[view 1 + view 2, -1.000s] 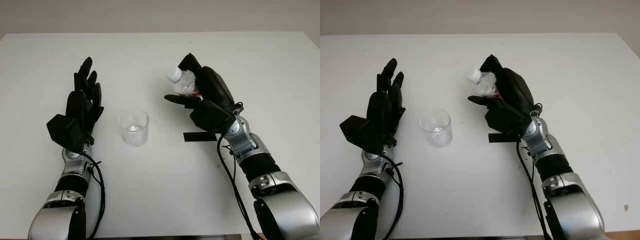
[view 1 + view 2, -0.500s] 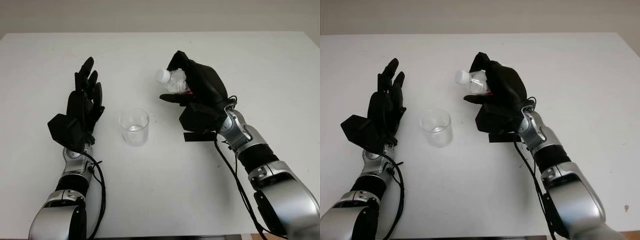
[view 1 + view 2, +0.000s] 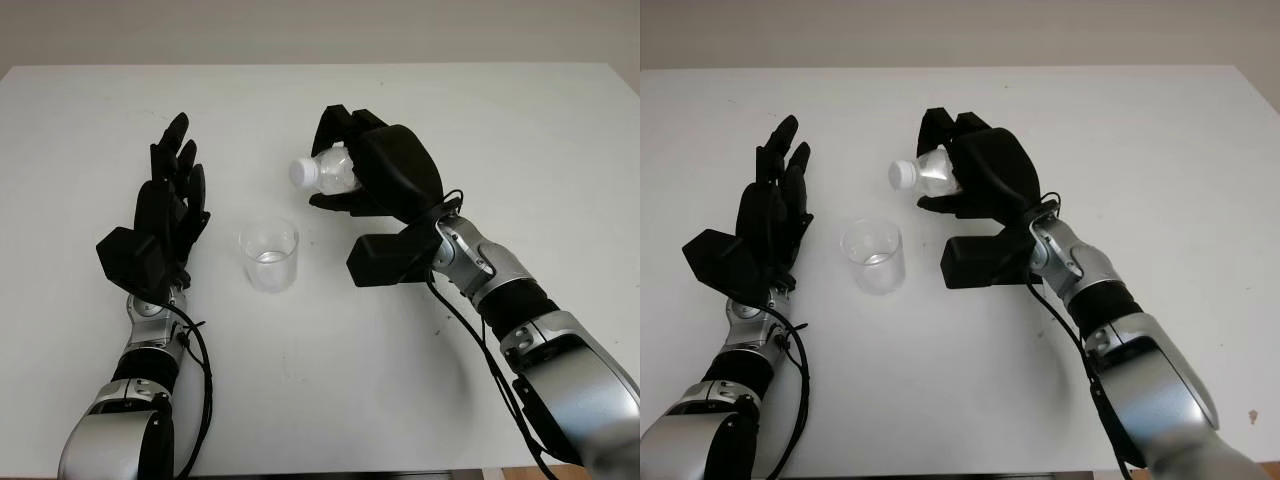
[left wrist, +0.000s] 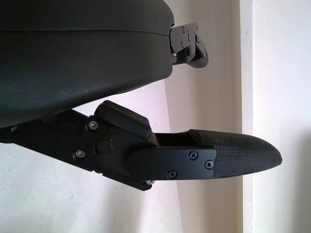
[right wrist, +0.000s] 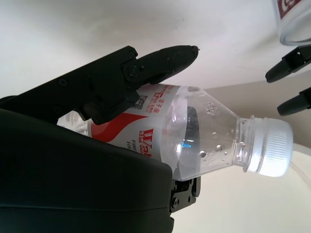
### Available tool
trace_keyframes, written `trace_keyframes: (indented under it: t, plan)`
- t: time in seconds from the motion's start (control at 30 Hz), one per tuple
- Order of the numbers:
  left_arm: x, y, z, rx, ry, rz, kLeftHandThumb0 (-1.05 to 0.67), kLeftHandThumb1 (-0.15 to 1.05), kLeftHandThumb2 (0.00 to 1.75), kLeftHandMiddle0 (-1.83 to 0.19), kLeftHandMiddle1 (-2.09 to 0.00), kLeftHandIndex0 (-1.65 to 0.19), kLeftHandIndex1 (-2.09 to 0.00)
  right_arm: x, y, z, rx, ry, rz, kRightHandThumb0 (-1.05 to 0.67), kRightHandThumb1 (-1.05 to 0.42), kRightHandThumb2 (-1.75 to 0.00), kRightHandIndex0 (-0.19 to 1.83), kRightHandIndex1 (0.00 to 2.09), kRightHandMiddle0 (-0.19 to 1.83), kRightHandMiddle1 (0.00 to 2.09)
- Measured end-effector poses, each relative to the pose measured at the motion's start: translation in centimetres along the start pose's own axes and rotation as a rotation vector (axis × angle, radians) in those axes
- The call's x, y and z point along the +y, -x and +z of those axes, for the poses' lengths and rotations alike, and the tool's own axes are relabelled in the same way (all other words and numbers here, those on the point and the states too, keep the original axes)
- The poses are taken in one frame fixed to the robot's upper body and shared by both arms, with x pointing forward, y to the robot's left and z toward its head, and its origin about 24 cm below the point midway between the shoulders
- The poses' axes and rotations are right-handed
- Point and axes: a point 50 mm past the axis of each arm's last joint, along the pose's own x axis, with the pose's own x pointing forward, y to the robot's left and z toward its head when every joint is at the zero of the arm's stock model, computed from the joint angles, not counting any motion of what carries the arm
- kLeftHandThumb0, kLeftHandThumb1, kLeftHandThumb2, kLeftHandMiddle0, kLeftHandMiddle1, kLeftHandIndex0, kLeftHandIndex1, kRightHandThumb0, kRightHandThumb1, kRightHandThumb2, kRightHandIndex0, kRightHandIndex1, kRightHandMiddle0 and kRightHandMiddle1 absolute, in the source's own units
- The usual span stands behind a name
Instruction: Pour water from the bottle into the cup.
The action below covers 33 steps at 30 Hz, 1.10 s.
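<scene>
Right hand (image 3: 385, 185) has the bottle (image 3: 330, 170) wrapped tight and tipped sideways, white cap aimed at 8 o'clock toward the cup (image 3: 269, 254), so it looks lined up for pouring. Cap looks on though. Left hand (image 3: 165, 215) is open, at the cup's 9 o'clock.

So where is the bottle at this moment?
The bottle is held in the right hand above the table, tipped sideways with its white cap toward the left hand, up and to the right of the cup.
</scene>
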Motion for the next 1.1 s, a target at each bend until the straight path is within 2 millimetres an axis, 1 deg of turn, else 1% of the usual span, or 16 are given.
trace_keyframes:
  t: [0.07, 0.13, 0.3, 0.57, 0.8, 0.97, 1.1]
  plan:
    - [0.0, 0.0, 0.0, -0.002, 0.000, 0.001, -1.05, 1.05, 0.49, 0.19, -0.46, 0.19, -0.54, -0.1, -0.1, 0.2, -0.031, 0.035, -0.003, -0.42, -1.05, -0.24, 1.29, 2.09, 0.88, 2.09]
    - [0.0, 0.0, 0.0, -0.003, 0.000, 0.002, -1.05, 1.05, 0.49, 0.19, -0.48, 0.19, -0.55, -0.2, -0.2, 0.4, -0.068, 0.074, -0.003, -0.43, -1.05, -0.23, 1.25, 2.09, 0.87, 2.09]
    - [-0.1, -0.1, 0.0, -0.005, 0.003, 0.001, -1.05, 1.05, 0.50, 0.19, -0.46, 0.19, -0.52, -0.3, -0.4, 0.9, -0.123, 0.157, -0.026, -0.46, -1.05, -0.23, 1.16, 2.09, 0.83, 2.09]
    - [-0.2, -0.1, 0.0, -0.005, 0.004, 0.009, -1.05, 1.05, 0.49, 0.19, -0.47, 0.19, -0.53, -0.1, -0.5, 1.4, -0.162, 0.203, -0.042, -0.48, -1.05, -0.21, 1.11, 2.09, 0.71, 2.09]
    - [-0.3, -0.1, 0.0, -0.004, 0.001, 0.011, -1.05, 1.05, 0.50, 0.19, -0.45, 0.19, -0.52, -0.3, -0.9, 1.7, -0.184, 0.223, -0.052, -0.48, -1.05, -0.23, 1.11, 2.09, 0.69, 2.09]
    - [-0.3, -0.1, 0.0, -0.003, -0.004, 0.019, -1.05, 1.05, 0.50, 0.19, -0.45, 0.19, -0.53, -0.5, -1.2, 1.9, -0.212, 0.242, -0.067, -0.48, -1.05, -0.21, 1.12, 2.09, 0.67, 2.09]
    - [-0.3, -0.1, 0.0, -0.003, -0.003, 0.023, -1.05, 1.05, 0.50, 0.19, -0.45, 0.19, -0.55, -0.7, -1.6, 2.2, -0.239, 0.266, -0.076, -0.49, -1.05, -0.20, 1.14, 2.09, 0.71, 2.09]
